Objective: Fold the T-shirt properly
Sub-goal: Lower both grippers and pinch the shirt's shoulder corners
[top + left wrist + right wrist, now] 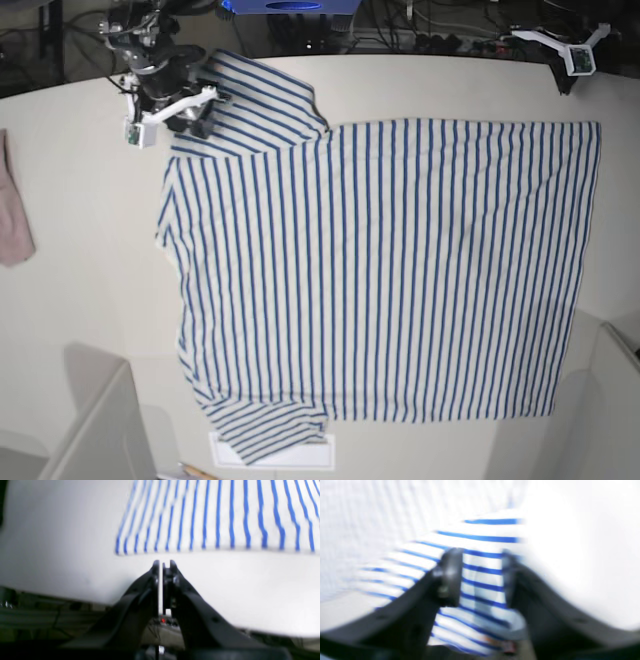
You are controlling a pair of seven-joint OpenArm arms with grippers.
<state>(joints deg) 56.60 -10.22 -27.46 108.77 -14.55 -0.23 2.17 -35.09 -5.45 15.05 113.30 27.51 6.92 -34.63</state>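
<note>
The T-shirt [390, 270], white with thin blue stripes, lies spread flat on the pale table [80, 300]. Its sleeves point to the upper left and lower left. My right gripper [196, 118] is over the upper-left sleeve. In the blurred right wrist view it [481, 577] is open, with striped fabric [482, 567] showing between the two fingers. My left gripper [566, 80] is at the far right corner of the table, just off the shirt's corner. In the left wrist view it [163, 563] is shut and empty, a little short of the shirt's edge [215, 517].
A plain pinkish cloth [12, 215] lies at the table's left edge. Grey bin walls stand at the bottom left [100, 430] and bottom right [615, 400]. A white sheet [270, 452] lies under the lower sleeve. Cables and equipment [300, 20] line the far edge.
</note>
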